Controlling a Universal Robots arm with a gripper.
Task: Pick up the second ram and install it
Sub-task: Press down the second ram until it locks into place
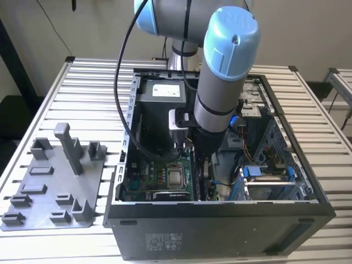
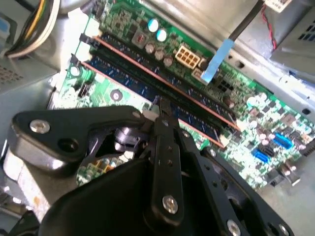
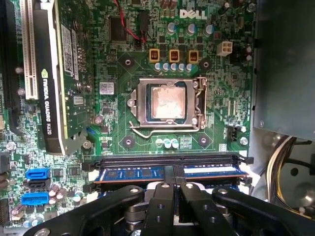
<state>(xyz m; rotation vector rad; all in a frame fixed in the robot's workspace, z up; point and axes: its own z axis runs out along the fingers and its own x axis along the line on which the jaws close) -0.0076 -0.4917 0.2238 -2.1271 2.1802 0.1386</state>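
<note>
The second ram, a long dark blue-green stick with chips and a pale label, stands on edge in a memory slot of the green motherboard. It also runs slantwise across the second wrist view. My gripper is shut, and its black fingertips meet at the middle of the stick's upper edge. The fingers line up along the stick's length rather than across its faces. In the exterior view the gripper reaches down inside the open computer case.
An empty black slot lies beside the stick, toward the processor socket. A graphics card stands along one side of the board. The power supply and a drive cage crowd the case. A grey holder tray sits outside at the exterior view's left.
</note>
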